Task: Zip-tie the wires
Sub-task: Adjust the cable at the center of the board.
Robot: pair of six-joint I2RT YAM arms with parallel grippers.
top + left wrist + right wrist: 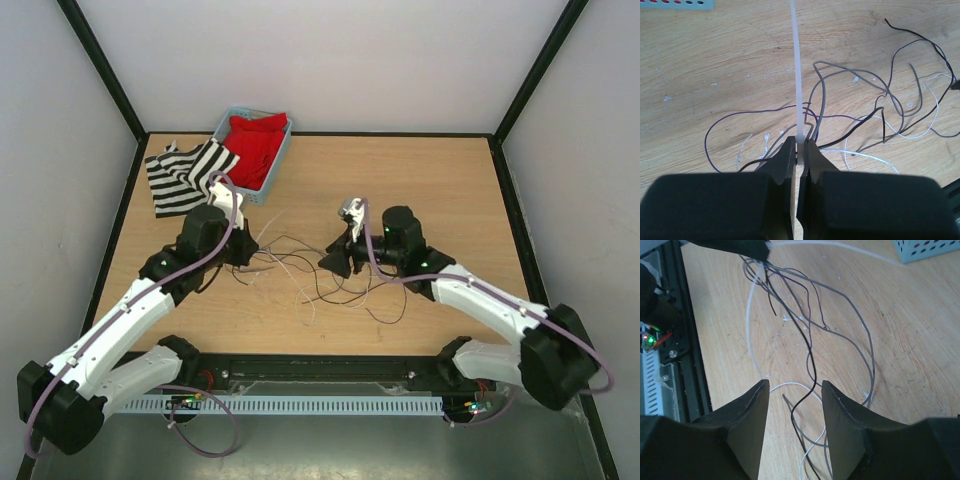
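The wires (pixel 345 292) hang in loose black, grey and pale loops from my left gripper over the wooden table between the two arms. My left gripper (pixel 800 142) is shut on the head of a white zip tie (pixel 797 75), whose strap runs straight away from the jaws over the wires (pixel 822 100). In the top view the left gripper (pixel 245 250) sits at the left end of the tangle. My right gripper (pixel 792 387) stands open well above the table, with a black wire (pixel 810 360) hanging below the gap, untouched. From above, the right gripper (pixel 335 262) is over the tangle's middle.
A light blue basket (pixel 279 160) holding red cloth stands at the back left, beside a black-and-white striped cloth (pixel 180 178). A black rail (pixel 320 370) runs along the near edge between the arm bases. Pale walls enclose the table.
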